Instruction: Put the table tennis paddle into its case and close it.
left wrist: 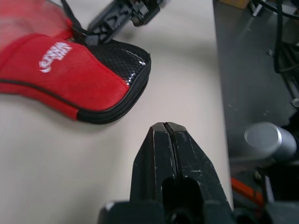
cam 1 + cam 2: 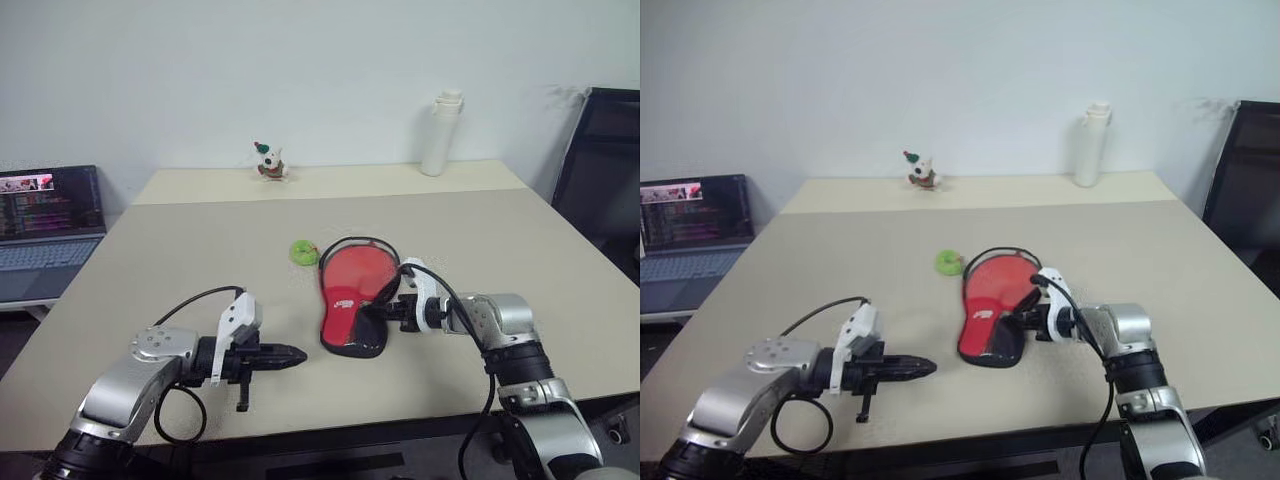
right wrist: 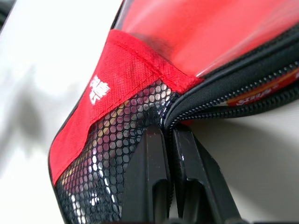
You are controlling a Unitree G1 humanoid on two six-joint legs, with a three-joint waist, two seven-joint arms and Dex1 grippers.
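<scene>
The red and black case (image 2: 350,300) lies flat in the middle of the table, handle end toward me, with a green charm (image 2: 302,252) beside its round end. The table tennis paddle (image 3: 210,32) is inside: its smooth red face shows at the round end, and a red lettered strip shows in the open zip gap. My right gripper (image 2: 372,310) is at the case's right edge, shut on the zip edge (image 3: 196,100) beside the mesh pocket. My left gripper (image 2: 300,354) hovers shut and holding nothing, left of the handle end and apart from it.
A white bottle (image 2: 441,135) and a small figurine (image 2: 269,162) stand at the table's far edge. An open laptop (image 2: 45,220) sits on a lower surface to the left. A black chair (image 2: 605,160) stands to the right of the table.
</scene>
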